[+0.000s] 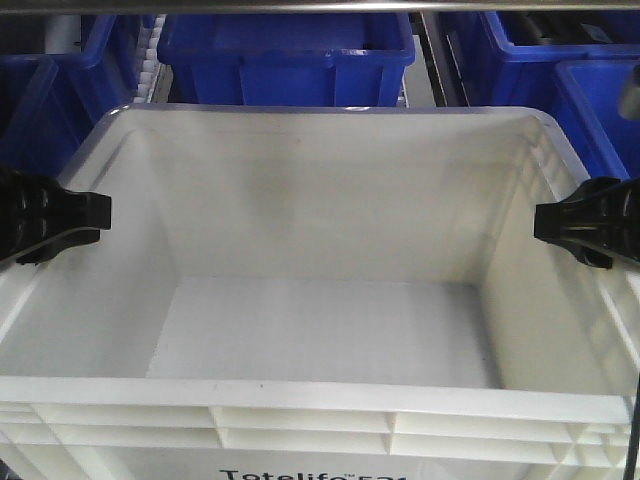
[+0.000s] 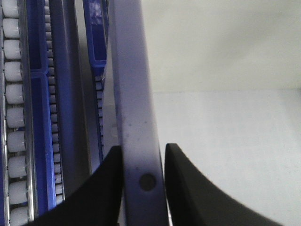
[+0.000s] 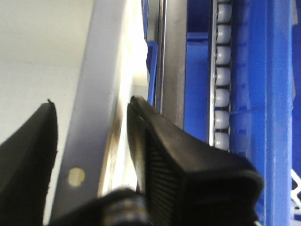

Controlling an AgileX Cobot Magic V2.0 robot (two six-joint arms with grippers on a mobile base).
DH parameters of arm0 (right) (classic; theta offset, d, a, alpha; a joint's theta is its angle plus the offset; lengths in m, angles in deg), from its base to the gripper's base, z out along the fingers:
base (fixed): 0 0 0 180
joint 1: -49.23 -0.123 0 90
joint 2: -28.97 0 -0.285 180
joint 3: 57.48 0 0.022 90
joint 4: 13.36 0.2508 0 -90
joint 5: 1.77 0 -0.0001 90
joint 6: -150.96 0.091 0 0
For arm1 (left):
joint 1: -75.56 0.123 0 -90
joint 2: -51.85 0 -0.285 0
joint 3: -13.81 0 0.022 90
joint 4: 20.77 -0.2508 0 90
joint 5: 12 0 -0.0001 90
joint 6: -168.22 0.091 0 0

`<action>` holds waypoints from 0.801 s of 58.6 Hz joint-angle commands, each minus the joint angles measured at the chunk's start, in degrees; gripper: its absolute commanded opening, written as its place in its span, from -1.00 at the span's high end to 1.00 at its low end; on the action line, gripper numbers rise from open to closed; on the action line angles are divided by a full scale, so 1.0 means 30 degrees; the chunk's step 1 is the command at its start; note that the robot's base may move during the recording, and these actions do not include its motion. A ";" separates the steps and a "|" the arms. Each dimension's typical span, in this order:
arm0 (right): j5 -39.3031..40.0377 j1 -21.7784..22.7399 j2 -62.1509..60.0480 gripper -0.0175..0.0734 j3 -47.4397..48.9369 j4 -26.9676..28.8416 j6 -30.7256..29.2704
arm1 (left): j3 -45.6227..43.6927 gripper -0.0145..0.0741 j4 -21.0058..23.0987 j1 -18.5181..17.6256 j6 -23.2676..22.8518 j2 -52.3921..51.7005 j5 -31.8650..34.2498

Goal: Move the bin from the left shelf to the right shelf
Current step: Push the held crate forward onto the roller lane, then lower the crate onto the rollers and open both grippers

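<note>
The white bin (image 1: 320,395) fills the front view, empty, with black lettering on its near wall. My left gripper (image 1: 98,213) is shut on the bin's left rim; in the left wrist view the two black fingers (image 2: 110,188) press on both sides of the grey-white rim (image 2: 131,94). My right gripper (image 1: 545,222) clamps the bin's right rim. In the right wrist view its fingers (image 3: 155,141) straddle the rim (image 3: 101,70), with a thin bright slit beside each finger.
Blue bins (image 1: 285,50) stand on the shelf behind the white bin, and another blue bin (image 1: 600,110) is at the right. Roller tracks (image 2: 11,94) run left of the bin, and more rollers (image 3: 221,70) and a metal rail (image 3: 171,61) run to its right.
</note>
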 commanded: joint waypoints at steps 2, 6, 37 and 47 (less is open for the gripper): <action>0.3124 0.0301 0.0011 0.57 0.0589 -0.2306 0.0179 | -0.0767 0.69 -0.1049 -0.0058 0.0575 -0.0281 0.2596; 0.3818 0.0301 0.0493 0.56 0.0589 -0.2725 0.0625 | -0.0767 0.69 -0.1644 -0.0058 0.0575 0.0067 0.2968; 0.6915 0.0301 0.4140 0.54 0.0589 -0.4606 0.1111 | -0.0767 0.68 -0.2730 -0.0058 0.0457 0.2835 0.6394; 0.7078 0.0301 0.4980 0.54 0.0589 -0.5284 0.1111 | -0.0767 0.68 -0.2730 -0.0058 0.0457 0.4017 0.6497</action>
